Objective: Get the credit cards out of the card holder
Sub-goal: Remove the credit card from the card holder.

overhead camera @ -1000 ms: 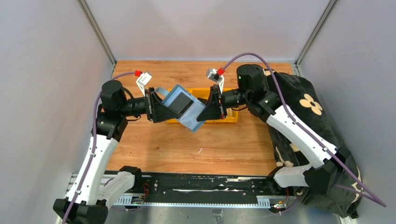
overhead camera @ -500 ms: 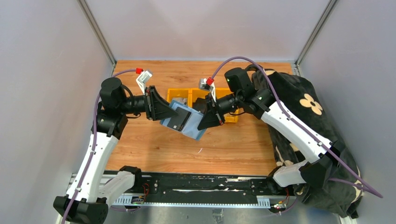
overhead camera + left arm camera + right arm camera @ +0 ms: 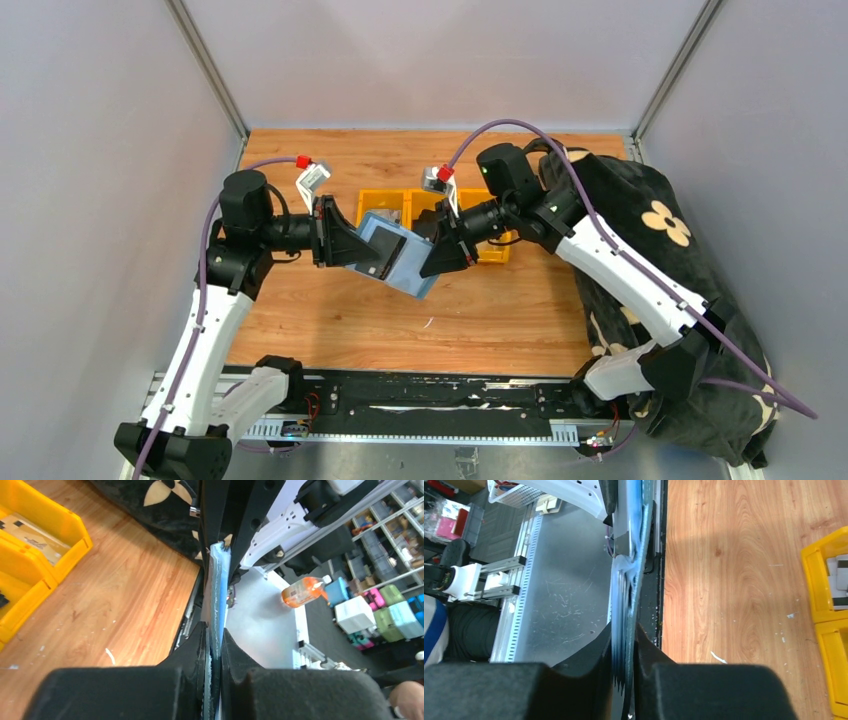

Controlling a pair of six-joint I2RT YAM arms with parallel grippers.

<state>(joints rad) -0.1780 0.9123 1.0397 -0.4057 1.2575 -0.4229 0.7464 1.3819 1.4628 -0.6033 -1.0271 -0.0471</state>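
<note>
1. The holder (image 3: 408, 265) hangs tilted above the wooden surface (image 3: 480, 320), between the two arms.
2. Left jaws pinch its left end tight; right jaws pinch its right end.
3. A dark card (image 3: 383, 252) sits in the holder.
4. Yellow bins (image 3: 385, 203) stand behind.

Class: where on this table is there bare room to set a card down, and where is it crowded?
Free: the table between the card holder and the black rail, and the strip behind the yellow bins. Crowded: mid-table, where left tool and right tool clamp the holder; black flowered fabric covers the right.
</note>
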